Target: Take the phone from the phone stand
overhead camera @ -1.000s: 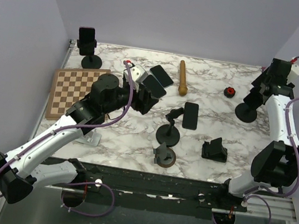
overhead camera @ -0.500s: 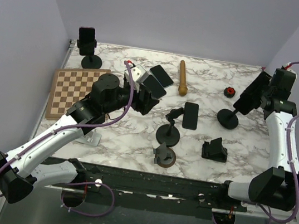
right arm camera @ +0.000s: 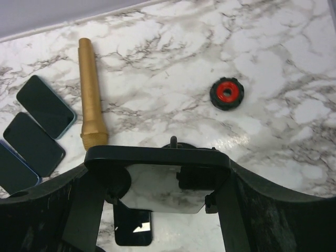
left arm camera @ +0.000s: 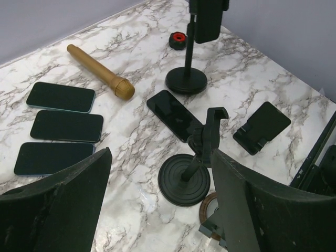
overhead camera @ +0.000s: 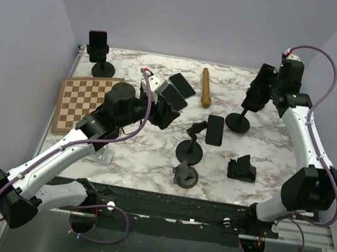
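Observation:
A black phone (overhead camera: 260, 88) sits upright in a black phone stand (overhead camera: 239, 122) at the back right of the marble table. My right gripper (overhead camera: 264, 89) is shut on this phone. In the right wrist view the phone's top edge (right arm camera: 157, 156) spans the gap between my fingers, with a loose flat phone below. The left wrist view shows the same phone (left arm camera: 208, 18) and its stand (left arm camera: 186, 80). My left gripper (overhead camera: 170, 108) is open and empty, hovering near an empty black stand (left arm camera: 185, 178).
A second phone on a stand (overhead camera: 97, 42) is at the back left. Three loose phones (left arm camera: 60, 127) and a fourth (overhead camera: 215, 130) lie flat. Also here are a gold microphone (overhead camera: 206, 87), a red knob (right arm camera: 227, 94), a chessboard (overhead camera: 83, 102), a black wedge holder (overhead camera: 241, 168) and a brown disc (overhead camera: 184, 176).
My right arm has moved the stand with its phone from the table's right edge leftward and toward the back centre. My left arm has stayed put.

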{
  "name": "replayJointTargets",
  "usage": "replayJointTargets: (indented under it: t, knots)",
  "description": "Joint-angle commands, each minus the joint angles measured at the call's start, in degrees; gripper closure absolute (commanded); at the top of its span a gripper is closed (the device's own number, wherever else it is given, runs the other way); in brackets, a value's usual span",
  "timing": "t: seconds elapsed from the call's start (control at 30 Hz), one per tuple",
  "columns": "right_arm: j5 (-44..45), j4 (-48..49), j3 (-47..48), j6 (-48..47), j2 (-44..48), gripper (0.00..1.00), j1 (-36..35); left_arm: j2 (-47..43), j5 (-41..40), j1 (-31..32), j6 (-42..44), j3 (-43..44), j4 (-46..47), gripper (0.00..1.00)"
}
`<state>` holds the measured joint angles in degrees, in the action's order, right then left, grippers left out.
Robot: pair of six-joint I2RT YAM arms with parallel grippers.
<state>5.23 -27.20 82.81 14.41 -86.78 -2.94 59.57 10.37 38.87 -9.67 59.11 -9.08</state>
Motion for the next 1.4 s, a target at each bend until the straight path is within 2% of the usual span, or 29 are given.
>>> replayJointTargets:
  t: [0.0, 0.17, 0.33, 0.43, 0.6, 0.7, 0.8, 1.0, 1.1, 1.2, 1.3, 1.37]
  knots:
    - [1.8, 8.4, 7.4, -2.5, -4.5, 0.99, -2.3, -0.8, 2.6, 0.3, -0.6, -1.1, 3.1, 0.16]
    - [2.6, 9.6, 13.3, -5.7, -10.5, 0.99, -4.5, 0.1, 7.4, -1.4, -5.9, 0.4, 8.8, 0.15]
    - [0.3, 11.5, 16.8, -7.2, -15.3, 0.99, -5.3, 7.8, 9.9, -4.7, -11.1, 8.3, 8.8, 0.16]
    - [-0.2, 11.7, 19.3, -8.3, -18.4, 0.99, -6.3, 14.0, 14.2, -7.1, -14.9, 12.3, 13.1, 0.21]
    - [-3.2, 13.6, 20.7, -7.6, -21.7, 0.99, -6.8, 25.5, 17.9, -8.1, -10.7, 21.7, 13.0, 0.23]
    - [-7.9, 14.1, 21.9, -7.6, -23.6, 0.99, -7.2, 33.8, 21.4, -9.4, -9.7, 30.0, 10.6, 0.30]
    - [-8.9, 11.1, 24.6, -7.4, -25.7, 0.99, -7.7, 42.0, 26.8, -10.7, -10.3, 37.4, 10.1, 0.34]
    - [-10.5, 9.1, 24.0, -4.7, -26.7, 0.99, -8.0, 56.5, 33.2, -10.7, -10.8, 51.7, 9.2, 0.34]
    - [-11.3, 8.0, 24.3, -3.3, -26.8, 0.99, -8.0, 61.6, 35.4, -10.7, -13.7, 54.9, 11.0, 0.35]
    - [-10.8, 5.2, 26.6, -1.8, -27.6, 0.99, -8.0, 65.2, 37.8, -10.7, -16.5, 56.2, 15.2, 0.47]
    - [-12.8, 3.3, 28.3, -1.6, -28.0, 0.99, -7.9, 68.6, 39.7, -10.6, -17.9, 57.9, 18.4, 0.46]
    - [-14.6, 2.7, 29.0, -1.4, -28.0, 0.99, -8.0, 70.7, 39.6, -10.6, -17.6, 60.0, 18.7, 0.41]
